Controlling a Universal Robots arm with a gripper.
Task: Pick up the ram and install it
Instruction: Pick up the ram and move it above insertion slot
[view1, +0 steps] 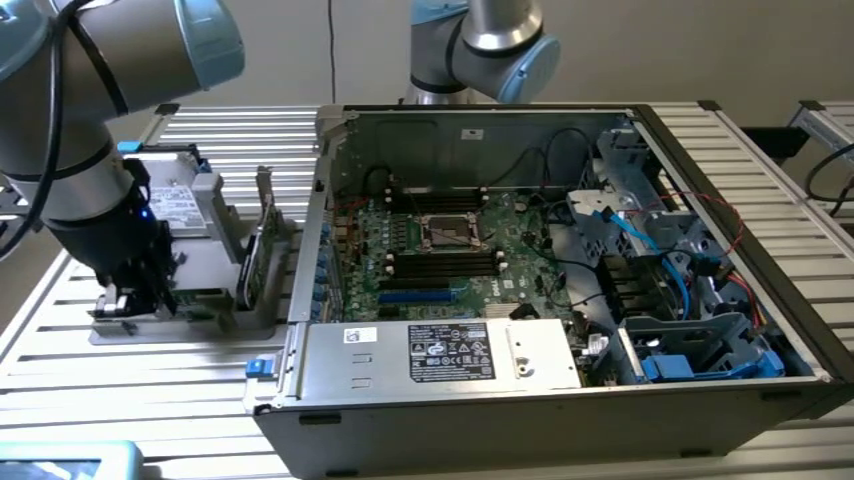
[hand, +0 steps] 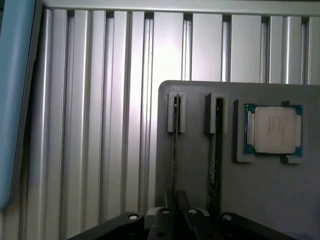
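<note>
The ram (hand: 175, 142) is a thin green stick standing on edge in a slot of the grey holder (hand: 195, 175). In the wrist view my gripper (hand: 175, 199) is directly over it, with the two dark fingers pressed against either side of its upper edge. A second stick (hand: 214, 155) stands in the neighbouring slot. In the exterior view the gripper (view1: 134, 298) is down at the holder (view1: 200, 322) on that view's left, beside the open computer case (view1: 534, 410). The motherboard's black memory slots (view1: 443, 263) lie in the middle of the case.
A processor chip (hand: 274, 130) sits in a pocket of the holder. A green expansion card (view1: 267, 225) and a silver hard drive (view1: 180, 200) stand on the same holder. Cables and drive cages (view1: 667, 260) crowd the case's right side. The table is ribbed aluminium (hand: 100, 125).
</note>
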